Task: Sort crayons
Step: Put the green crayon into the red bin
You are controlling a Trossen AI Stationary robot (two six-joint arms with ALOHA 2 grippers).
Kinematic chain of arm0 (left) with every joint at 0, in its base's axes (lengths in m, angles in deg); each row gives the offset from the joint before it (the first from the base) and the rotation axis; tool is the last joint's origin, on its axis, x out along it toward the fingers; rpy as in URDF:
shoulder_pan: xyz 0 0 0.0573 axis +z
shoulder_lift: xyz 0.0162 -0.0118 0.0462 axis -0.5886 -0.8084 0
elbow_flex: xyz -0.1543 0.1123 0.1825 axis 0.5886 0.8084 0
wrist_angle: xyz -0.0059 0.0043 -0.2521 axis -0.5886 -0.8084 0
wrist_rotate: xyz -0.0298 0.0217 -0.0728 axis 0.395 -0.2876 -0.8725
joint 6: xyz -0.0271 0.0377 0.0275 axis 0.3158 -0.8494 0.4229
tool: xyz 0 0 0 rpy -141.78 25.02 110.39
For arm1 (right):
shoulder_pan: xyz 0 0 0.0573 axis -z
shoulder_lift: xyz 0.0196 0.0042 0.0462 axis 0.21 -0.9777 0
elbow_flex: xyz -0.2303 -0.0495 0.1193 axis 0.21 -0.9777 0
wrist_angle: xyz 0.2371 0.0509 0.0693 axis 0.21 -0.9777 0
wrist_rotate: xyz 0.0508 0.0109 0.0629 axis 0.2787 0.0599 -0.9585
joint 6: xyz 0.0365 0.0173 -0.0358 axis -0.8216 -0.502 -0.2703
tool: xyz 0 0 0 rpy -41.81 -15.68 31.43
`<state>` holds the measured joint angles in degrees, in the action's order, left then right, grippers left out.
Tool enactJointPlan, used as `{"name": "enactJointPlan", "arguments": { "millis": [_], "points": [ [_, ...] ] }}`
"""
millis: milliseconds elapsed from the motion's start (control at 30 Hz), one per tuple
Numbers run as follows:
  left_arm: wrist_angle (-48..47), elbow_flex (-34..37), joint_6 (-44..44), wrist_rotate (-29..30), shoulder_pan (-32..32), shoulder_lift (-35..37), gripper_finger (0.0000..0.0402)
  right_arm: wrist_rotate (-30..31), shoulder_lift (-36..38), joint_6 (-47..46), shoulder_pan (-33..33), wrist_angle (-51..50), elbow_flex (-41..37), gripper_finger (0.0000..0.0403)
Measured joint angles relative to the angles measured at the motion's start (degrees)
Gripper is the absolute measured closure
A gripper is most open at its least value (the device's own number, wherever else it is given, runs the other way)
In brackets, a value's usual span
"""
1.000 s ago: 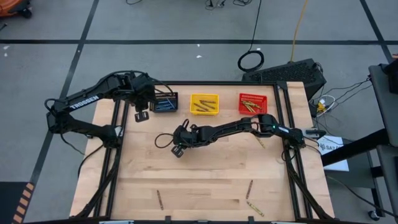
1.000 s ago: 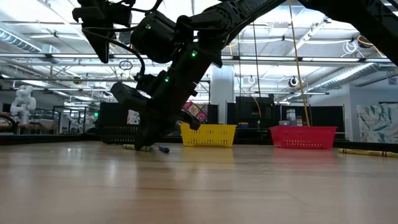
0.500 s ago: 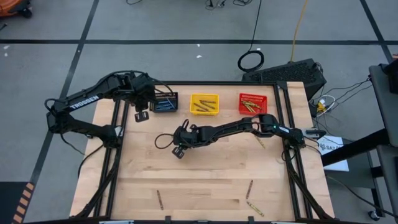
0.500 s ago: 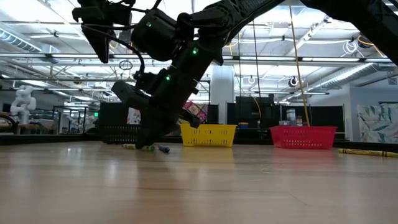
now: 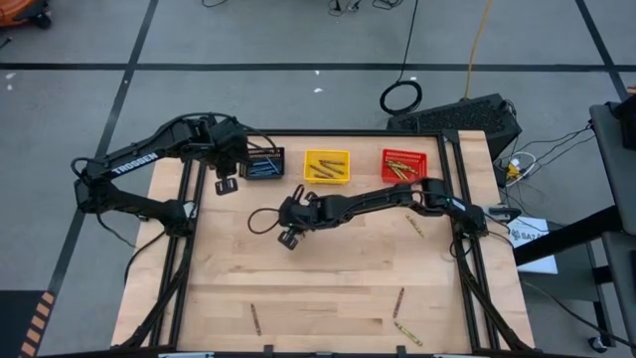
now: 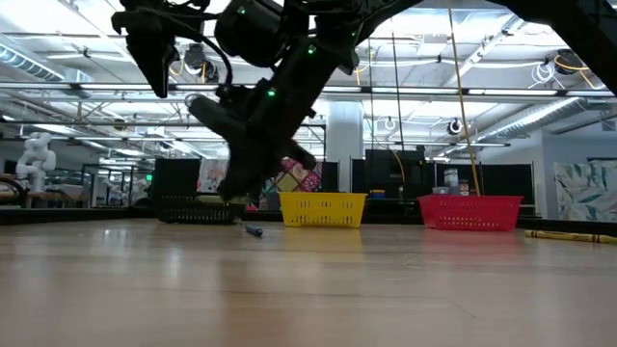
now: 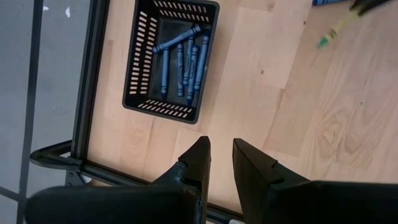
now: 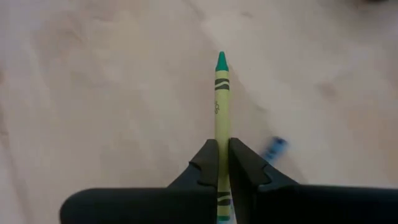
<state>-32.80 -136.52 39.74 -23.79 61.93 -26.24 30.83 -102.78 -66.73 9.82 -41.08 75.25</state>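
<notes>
Nearest the front edge of the table [image 5: 328, 288]: three stray crayons, one brownish at the left [image 5: 252, 318], one brownish toward the right [image 5: 397, 301], one yellowish just past it by the corner [image 5: 406, 333]. Another stray [image 5: 416, 226] further up near the right arm's base.

Mid-table: right gripper [image 8: 223, 163] pinched tight on a yellow-green crayon with a green tip [image 8: 221, 118], pointing straight out past the fingers, lifted clear of the wood. From above, gripper [image 5: 288, 237] reaching well left of centre. Small blue crayon [image 6: 253, 230] lying on the board just beside it, blurry in the wrist shot [image 8: 273, 147].

Further back: left gripper [image 7: 220, 149] hovering over the back-left area, fingers a little apart, nothing between them. From above [image 5: 225, 185] sitting just left of the dark bin [image 5: 263, 164].

Back row, left to right: dark bin with a bunch of blue crayons [image 7: 181, 59] inside, yellow bin [image 5: 326, 166] with brownish ones, red bin [image 5: 403, 165] with yellowish ones. All three lined up along the far edge, slightly apart.
</notes>
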Motion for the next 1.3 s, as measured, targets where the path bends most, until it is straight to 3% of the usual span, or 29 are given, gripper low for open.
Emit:
{"name": "enactJointPlan", "arguments": {
  "millis": [233,667,1300],
  "points": [
    [0.00,0.00,-0.03,0.00,0.00,0.00,0.0336,8.35,3.37,-0.23,0.77,-13.77,0.02,0.0403],
    [-0.46,0.00,0.21,0.00,0.00,0.00,0.0336,13.40,6.38,-1.97,2.82,-32.74,0.09,0.0403],
    [-0.44,0.00,-0.25,0.00,0.00,0.00,0.0336,16.37,8.81,-3.88,5.90,-45.72,0.09,0.0403]
  ]
}}
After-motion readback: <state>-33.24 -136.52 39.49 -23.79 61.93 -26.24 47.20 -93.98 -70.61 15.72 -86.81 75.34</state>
